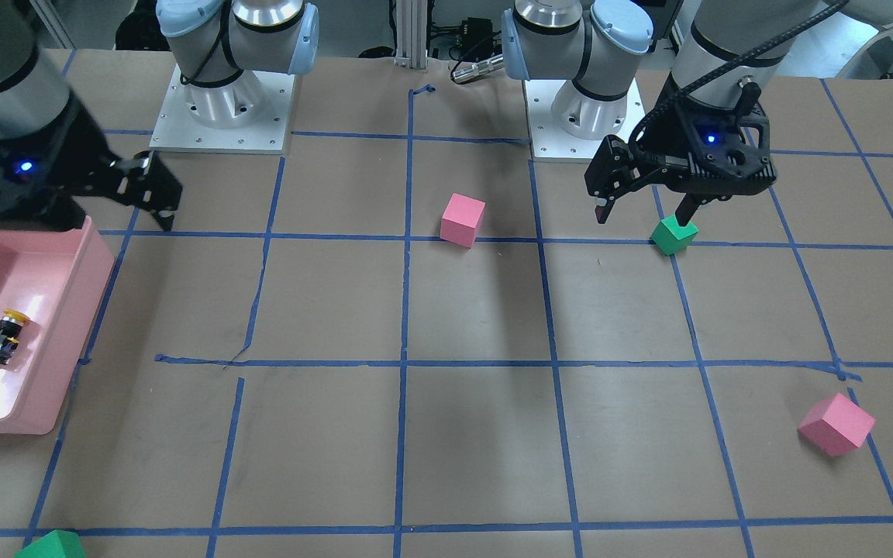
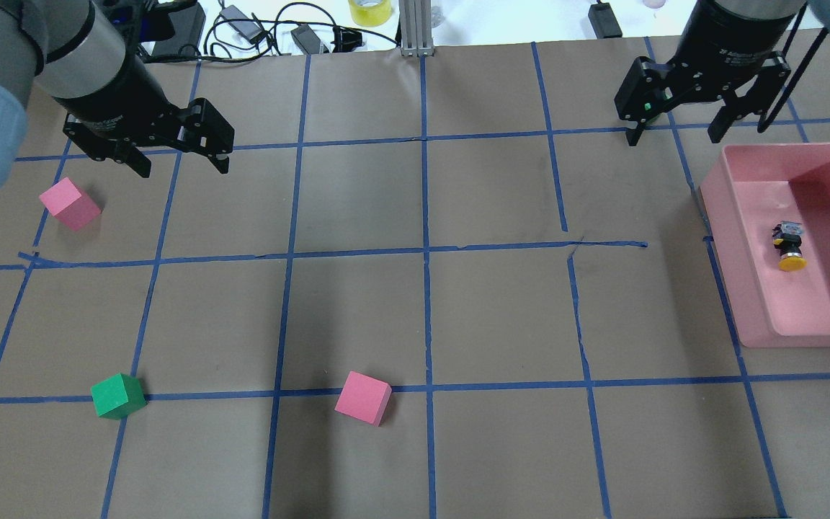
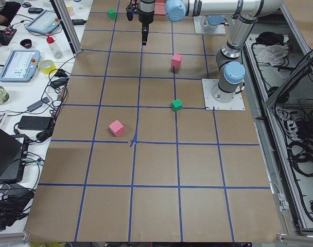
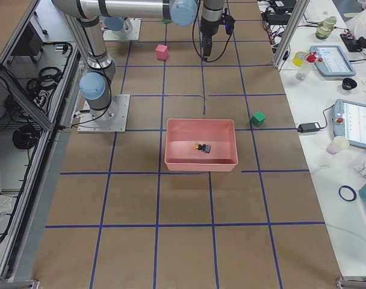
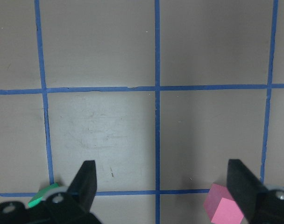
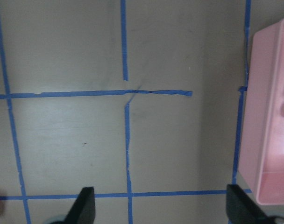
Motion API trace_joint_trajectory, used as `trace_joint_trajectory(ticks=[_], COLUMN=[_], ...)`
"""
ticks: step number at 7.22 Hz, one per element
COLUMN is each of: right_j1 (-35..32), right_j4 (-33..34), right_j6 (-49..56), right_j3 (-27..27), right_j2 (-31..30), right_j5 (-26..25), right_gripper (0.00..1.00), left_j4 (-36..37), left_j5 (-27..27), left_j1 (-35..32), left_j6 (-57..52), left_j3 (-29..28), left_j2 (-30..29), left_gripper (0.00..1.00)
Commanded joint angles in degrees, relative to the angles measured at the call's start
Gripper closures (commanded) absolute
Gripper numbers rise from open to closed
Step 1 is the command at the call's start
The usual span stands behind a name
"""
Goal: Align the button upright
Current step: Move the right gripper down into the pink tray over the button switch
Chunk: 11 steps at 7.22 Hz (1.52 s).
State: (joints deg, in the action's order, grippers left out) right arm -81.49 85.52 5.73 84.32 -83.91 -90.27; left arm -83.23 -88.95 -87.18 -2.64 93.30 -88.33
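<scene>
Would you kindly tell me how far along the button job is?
Nothing looks done: the button lies on its side in the pink tray. The right hand and left hand hang open and empty over the table. Gripping it and standing it upright remain.

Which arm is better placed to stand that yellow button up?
The right arm, probably: the right gripper hangs open beside the pink bin where the button lies on its side; the left gripper is far across the table.
</scene>
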Motion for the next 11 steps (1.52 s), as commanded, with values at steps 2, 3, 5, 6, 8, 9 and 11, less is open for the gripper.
trace_joint_trajectory(ticks=[2, 3, 5, 6, 8, 9, 11], right_j1=[17.2, 21.5, 26.5, 28.3, 28.6, 28.7, 28.7], right_j4=[13.4, 24.0, 39.6, 40.1, 43.6, 43.9, 48.8], right_j6=[13.1, 18.0, 26.3, 27.6, 28.1, 28.1, 28.1], right_j3=[6.3, 11.2, 20.1, 21.1, 21.5, 22.3, 24.9], right_j2=[3.7, 5.8, 10.2, 11.2, 15.1, 16.1, 16.3], right_j5=[-4.2, -3.7, 0.9, 2.0, 2.1, 2.1, 2.4], right_gripper=[0.00, 0.00, 0.00, 0.00, 0.00, 0.00, 0.00], left_j4=[0.0, 0.0, 0.0, 0.0, 0.0, 0.0, -0.1], left_j5=[-0.1, 0.0, 0.0, 0.0, 0.0, 0.1, 0.0], left_j1=[0.0, 0.0, 0.0, 0.0, 0.0, 0.0, 0.0], left_j6=[0.0, 0.0, 0.0, 0.0, 0.0, -0.1, -0.1], left_j3=[0.2, 0.2, 0.2, 0.2, 0.2, 0.2, 0.4], left_j2=[0.0, 0.0, 0.0, 0.0, 0.0, 0.1, 0.0], left_gripper=[0.00, 0.00, 0.00, 0.00, 0.00, 0.00, 0.00])
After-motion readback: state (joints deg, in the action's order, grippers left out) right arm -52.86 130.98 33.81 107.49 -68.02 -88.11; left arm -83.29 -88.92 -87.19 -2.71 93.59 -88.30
